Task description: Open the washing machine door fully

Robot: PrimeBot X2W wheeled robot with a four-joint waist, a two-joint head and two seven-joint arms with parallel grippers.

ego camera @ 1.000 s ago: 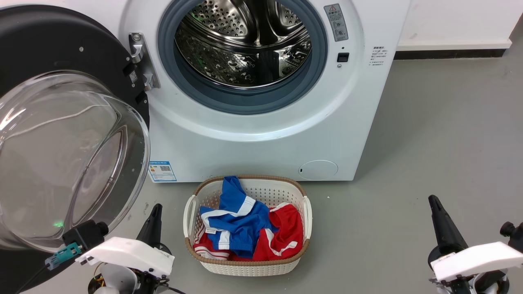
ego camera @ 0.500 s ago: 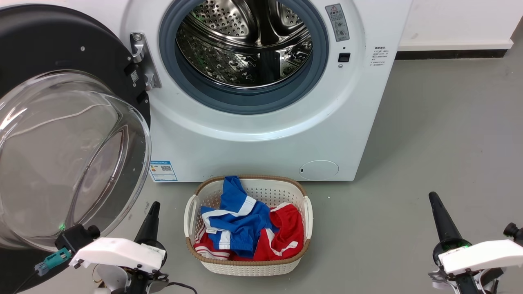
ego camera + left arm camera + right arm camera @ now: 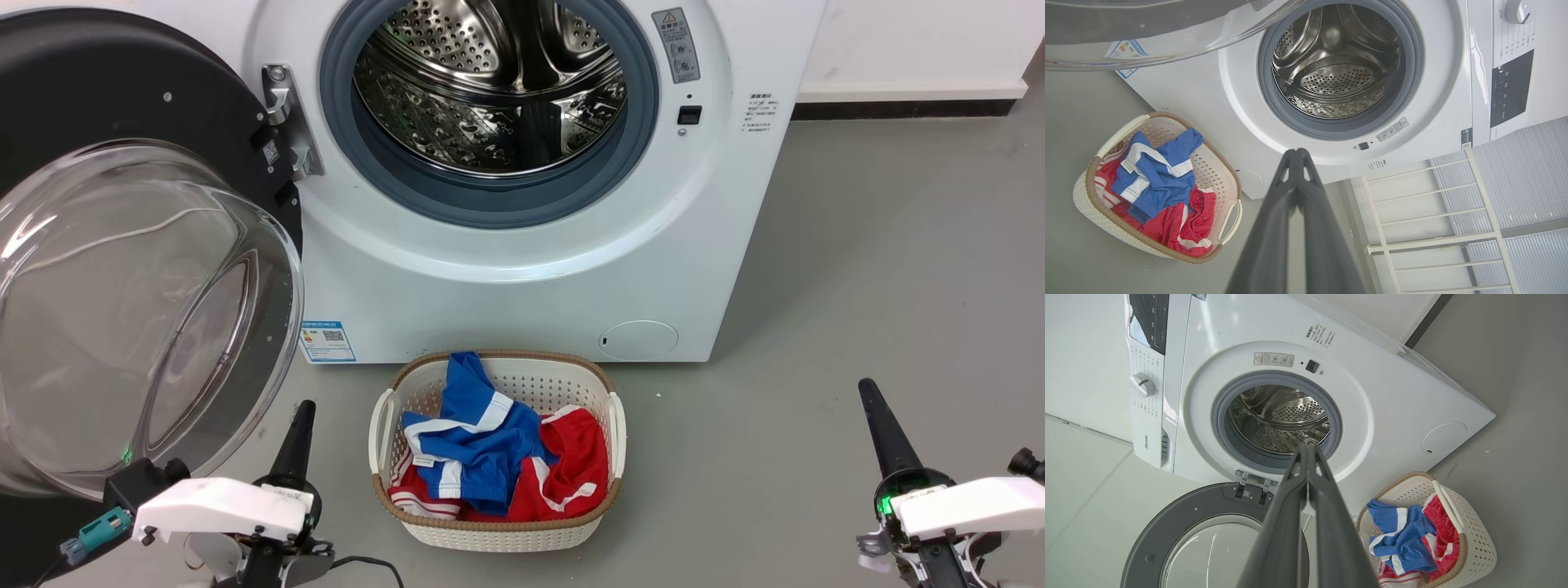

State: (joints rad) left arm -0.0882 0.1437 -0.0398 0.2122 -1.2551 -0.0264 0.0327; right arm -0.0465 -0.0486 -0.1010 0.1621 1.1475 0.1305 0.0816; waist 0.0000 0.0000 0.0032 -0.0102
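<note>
left end effector [image 3: 305, 408] at about the same height; wrist view adds rack [image 3: 1433, 241] beside washing machine [image 3: 1241, 102]

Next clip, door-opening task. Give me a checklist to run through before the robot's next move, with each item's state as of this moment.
1. The washing machine door swung off the drum opening: ok.
2. Door at the end of its hinge travel: cannot tell.
3. The left tool shut, empty, not touching the door: ok.
4. The right tool shut, empty, far from the door: ok.
5. The laundry basket apart from the door: ok.
</note>
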